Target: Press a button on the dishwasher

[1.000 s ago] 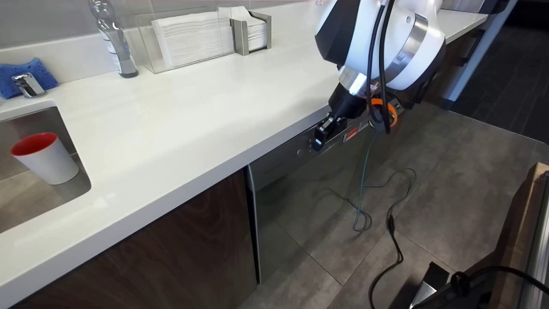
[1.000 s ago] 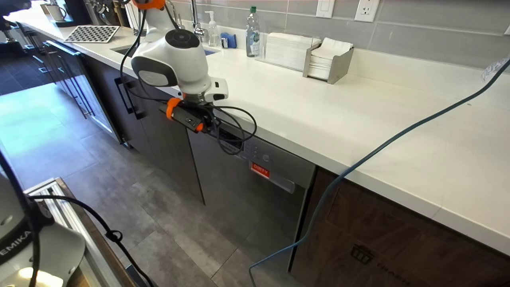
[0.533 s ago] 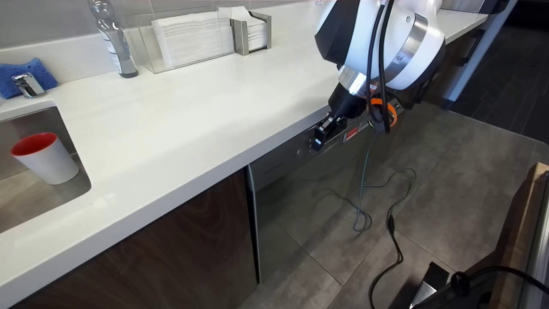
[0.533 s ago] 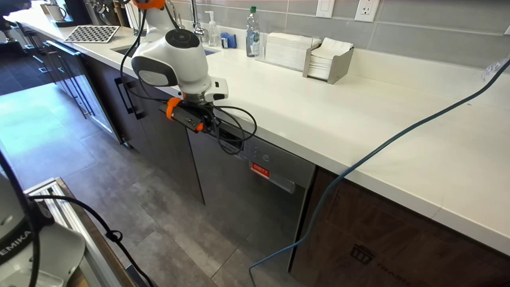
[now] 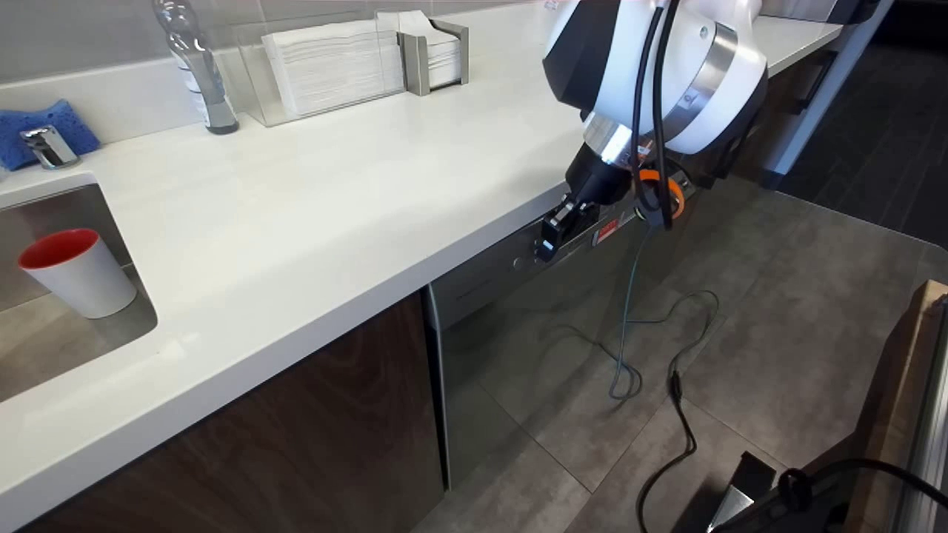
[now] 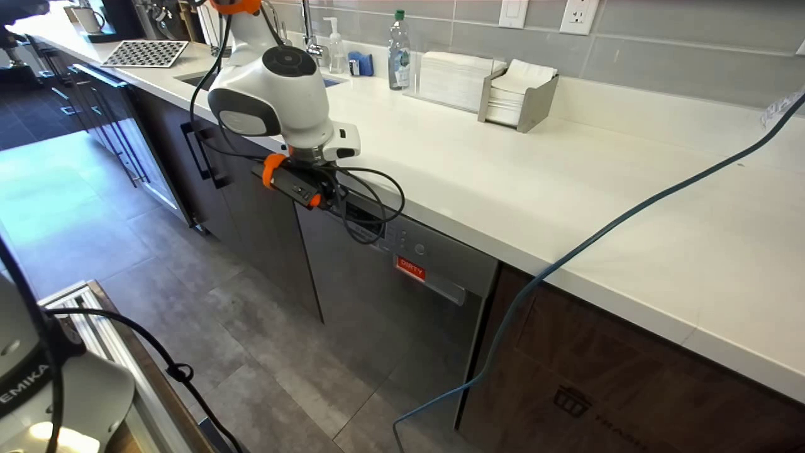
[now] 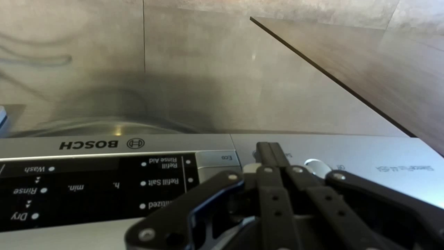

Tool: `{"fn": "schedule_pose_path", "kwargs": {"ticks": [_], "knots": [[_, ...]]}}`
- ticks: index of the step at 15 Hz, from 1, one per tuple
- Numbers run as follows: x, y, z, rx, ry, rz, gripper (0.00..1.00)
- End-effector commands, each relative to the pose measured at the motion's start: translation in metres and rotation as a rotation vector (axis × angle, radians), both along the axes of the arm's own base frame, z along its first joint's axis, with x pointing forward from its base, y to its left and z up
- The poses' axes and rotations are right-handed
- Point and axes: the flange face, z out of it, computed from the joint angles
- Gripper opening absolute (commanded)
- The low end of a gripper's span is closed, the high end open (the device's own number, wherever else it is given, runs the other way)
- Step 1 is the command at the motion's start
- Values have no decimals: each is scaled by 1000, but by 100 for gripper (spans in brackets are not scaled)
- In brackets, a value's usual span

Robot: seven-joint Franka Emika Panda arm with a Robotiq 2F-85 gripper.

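Observation:
The dishwasher has a brushed grey steel front, seen in both exterior views (image 5: pixel 511 363) (image 6: pixel 377 296). Its top control strip (image 7: pixel 367 149) appears upside down in the wrist view, with a dark display (image 7: pixel 100 194), an Eco key (image 7: pixel 216 159) and a round silver button (image 7: pixel 317 168). My gripper (image 7: pixel 270 145) is shut and empty, its fingertips together in front of the strip between the Eco key and the round button. The fingertips partly cover a small button and its label; whether they touch it I cannot tell. In an exterior view the gripper (image 5: pixel 548 248) is just below the counter edge.
The white countertop (image 5: pixel 355 192) overhangs the control strip. A red DIRTY sign (image 6: pixel 411 268) sits on the dishwasher's front. Dark wood cabinet doors (image 5: pixel 296 437) flank it. A blue cable (image 6: pixel 522 296) hangs across an exterior view. Napkin holders (image 6: pixel 519 94) stand on the counter.
My gripper is still in the same place in an exterior view. It stays shut, and nothing has visibly changed.

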Motion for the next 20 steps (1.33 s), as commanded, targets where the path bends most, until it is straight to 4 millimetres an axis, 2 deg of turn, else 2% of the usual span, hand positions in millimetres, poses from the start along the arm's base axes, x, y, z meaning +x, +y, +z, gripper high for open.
{"fn": "schedule_pose_path", "kwargs": {"ticks": [1,10,20], "knots": [[5,0,3,11,-10,-12,0],[11,2,14,-14,-67,-55,0],[11,2,12,-16,-68,-65,0]]}}
